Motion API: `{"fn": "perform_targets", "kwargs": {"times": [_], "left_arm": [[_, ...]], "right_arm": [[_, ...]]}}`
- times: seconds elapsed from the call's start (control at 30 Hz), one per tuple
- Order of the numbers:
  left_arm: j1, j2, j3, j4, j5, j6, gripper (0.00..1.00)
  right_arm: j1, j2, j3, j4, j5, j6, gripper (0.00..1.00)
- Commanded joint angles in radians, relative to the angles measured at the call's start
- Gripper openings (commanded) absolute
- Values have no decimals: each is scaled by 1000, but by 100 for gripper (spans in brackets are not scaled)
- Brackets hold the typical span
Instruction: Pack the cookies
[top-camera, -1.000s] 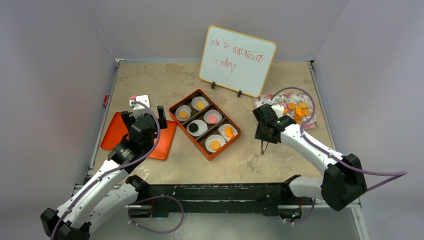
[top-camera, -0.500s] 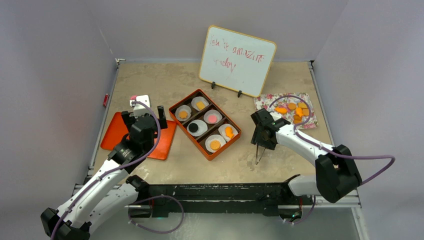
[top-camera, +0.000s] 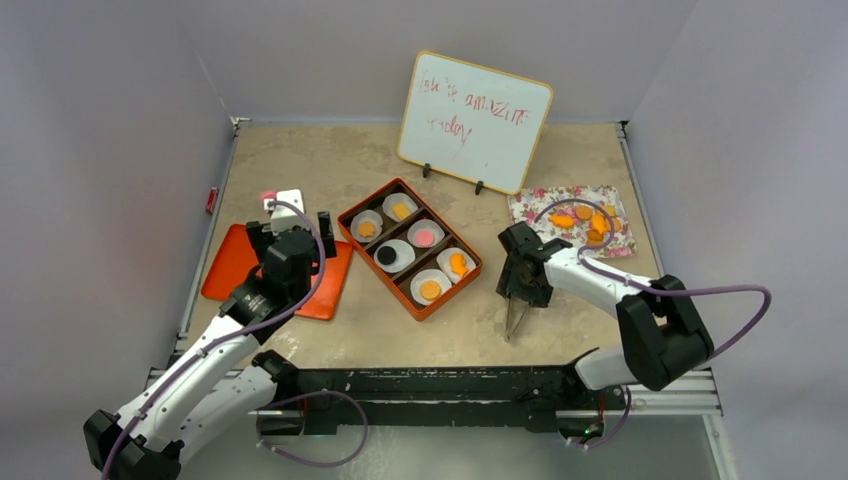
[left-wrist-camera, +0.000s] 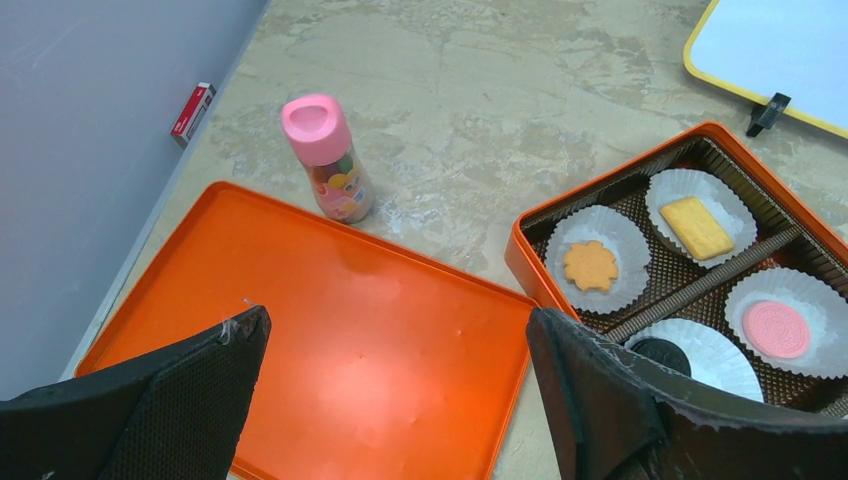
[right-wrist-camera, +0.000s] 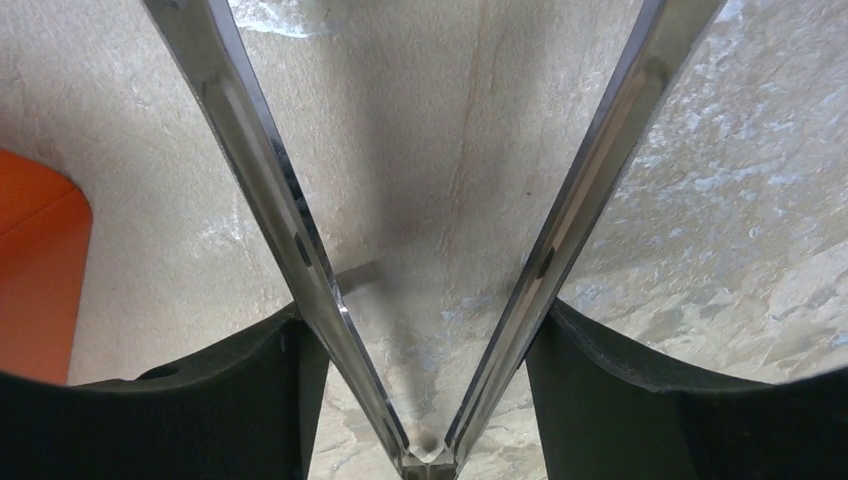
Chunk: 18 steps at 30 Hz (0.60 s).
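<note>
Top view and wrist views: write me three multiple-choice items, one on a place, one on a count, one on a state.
1. The lid lies: A left of the box; B right of the box; C on top of the box.
2. The box holds how many cups: A four; B six; C eight.
3. The right pincer is: A open; B shut on tongs; C shut on a cup.
Answers: 1 A, it lies flat by the box's left side. 2 B, three rows of two. 3 B, steel arms run out from between its fingers.

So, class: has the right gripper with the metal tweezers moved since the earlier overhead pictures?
Yes. The right gripper, holding metal tweezers, has drawn back from the floral cloth toward the near edge.
</note>
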Motion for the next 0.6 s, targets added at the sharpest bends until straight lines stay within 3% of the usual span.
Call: {"fn": "perform_targets", "kwargs": {"times": [0.0,0.3,0.57], "left_arm": [[5,11,-2,20,3,-12,100],[6,51,4,9,-3,-36,100],[30,84,23,-68,-16,-163,100]], "right_arm": [[-3,-19,5,-1,-4,4,71],[-3,-95,28,-21,-6,-47,84],[-3,-194,54,-63,0,-100,87]]}}
